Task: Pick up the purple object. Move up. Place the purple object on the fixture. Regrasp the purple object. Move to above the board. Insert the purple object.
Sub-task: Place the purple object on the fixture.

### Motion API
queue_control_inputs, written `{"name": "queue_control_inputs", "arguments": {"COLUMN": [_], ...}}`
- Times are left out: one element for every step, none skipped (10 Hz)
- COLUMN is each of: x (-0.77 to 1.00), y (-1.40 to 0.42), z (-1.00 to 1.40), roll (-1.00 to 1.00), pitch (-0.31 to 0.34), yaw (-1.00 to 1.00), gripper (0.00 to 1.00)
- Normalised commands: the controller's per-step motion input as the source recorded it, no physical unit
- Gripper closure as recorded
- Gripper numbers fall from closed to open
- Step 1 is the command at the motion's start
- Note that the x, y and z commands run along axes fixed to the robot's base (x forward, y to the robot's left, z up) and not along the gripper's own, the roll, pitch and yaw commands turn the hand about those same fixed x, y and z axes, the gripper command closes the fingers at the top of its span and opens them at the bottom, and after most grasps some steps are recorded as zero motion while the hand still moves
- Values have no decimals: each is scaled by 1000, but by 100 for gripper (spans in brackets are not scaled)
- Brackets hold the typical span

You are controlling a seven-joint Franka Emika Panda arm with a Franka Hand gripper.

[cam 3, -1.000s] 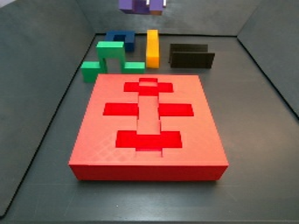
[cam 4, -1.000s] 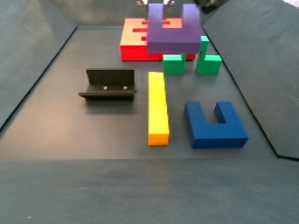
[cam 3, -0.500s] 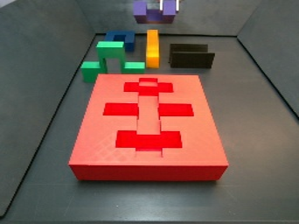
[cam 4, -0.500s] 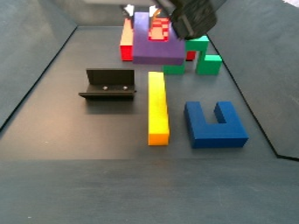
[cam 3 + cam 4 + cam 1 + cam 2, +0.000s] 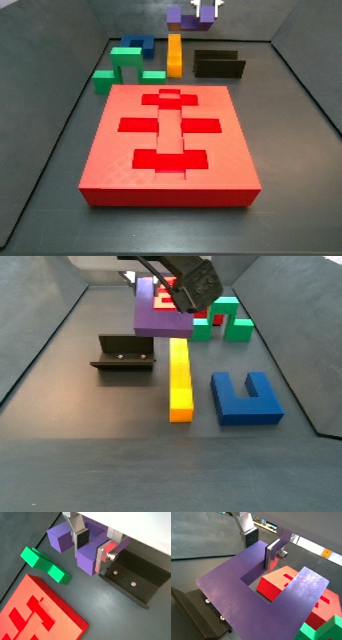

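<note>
Purple object (image 5: 79, 543) is clamped in my gripper (image 5: 92, 545), lifted clear; fixture (image 5: 124, 354) at its seven o'clock awaits, then regrasp and board (image 5: 170, 140) insertion.

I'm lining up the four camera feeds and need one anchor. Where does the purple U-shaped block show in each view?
Wrist view: purple U-shaped block, one prong clamped in the claw, beside the fixture.
Wrist view: fills the middle, red board seen through its gap.
Side view: top edge, held aloft above the fixture.
Side view: upper centre, above the yellow bar.
Shared landmark: the fixture.
</note>
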Motion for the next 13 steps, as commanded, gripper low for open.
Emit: {"name": "queue_control_inputs", "arguments": {"x": [1000, 1000, 1000, 1000, 1000, 1000, 1000, 1000, 991, 991, 940, 937, 823], "y": [0, 0, 0, 0, 0, 0, -11, -29, -46, -43, -49, -77, -106], "z": [-214, -231, -229, -217, -191, -183, -186, -197, -191, -200, -191, -197, -226], "roll": [-160, -149, -151, -163, -177, -149, -137, -126, -117, -109, -140, -151, -149], "pitch": [0, 0, 0, -3, 0, 0, -37, -80, -94, -89, -123, -131, -103], "yaw": [-11, -11, -23, -31, -40, -91, -103, -120, -143, -114, -66, -31, -3], "gripper": [100, 100, 100, 100, 100, 100, 100, 100, 100, 100, 100, 100, 100]}}
